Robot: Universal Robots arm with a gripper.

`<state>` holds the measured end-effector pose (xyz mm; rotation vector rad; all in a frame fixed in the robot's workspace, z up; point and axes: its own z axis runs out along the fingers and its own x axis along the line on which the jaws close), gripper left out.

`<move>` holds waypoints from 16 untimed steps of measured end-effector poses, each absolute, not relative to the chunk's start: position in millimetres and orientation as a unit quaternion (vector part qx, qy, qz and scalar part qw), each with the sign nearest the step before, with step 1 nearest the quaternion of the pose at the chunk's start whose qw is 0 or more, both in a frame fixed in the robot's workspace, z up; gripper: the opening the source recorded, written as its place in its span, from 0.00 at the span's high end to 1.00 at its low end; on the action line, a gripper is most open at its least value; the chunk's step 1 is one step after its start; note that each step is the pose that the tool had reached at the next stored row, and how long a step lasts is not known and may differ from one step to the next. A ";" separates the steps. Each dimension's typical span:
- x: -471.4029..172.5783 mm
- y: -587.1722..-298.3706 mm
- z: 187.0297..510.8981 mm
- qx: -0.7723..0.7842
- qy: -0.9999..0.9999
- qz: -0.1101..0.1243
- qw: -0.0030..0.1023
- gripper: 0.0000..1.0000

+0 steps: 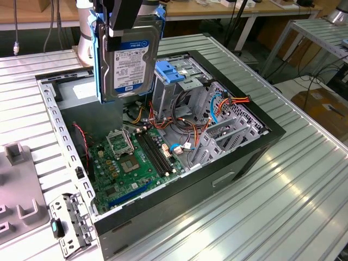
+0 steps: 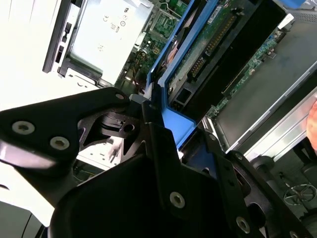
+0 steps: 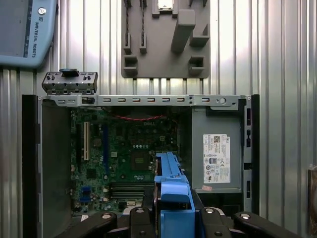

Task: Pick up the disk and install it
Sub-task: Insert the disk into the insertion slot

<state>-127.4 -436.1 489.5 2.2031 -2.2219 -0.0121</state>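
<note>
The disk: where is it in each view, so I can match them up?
Exterior view: disk upright above the open case.
First wrist view: disk edge-on, over the motherboard.
Second wrist view: disk's circuit-board side, beside the silver power supply.
Shared landmark: the green motherboard.

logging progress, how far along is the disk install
Done: the disk is picked up. In hand: the end effector holds it upright above the open computer case. Left: it is not yet seated in the metal drive cage.
</note>
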 end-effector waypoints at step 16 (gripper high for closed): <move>-127.4 -438.0 489.6 0.704 -0.710 -0.004 0.006 0.63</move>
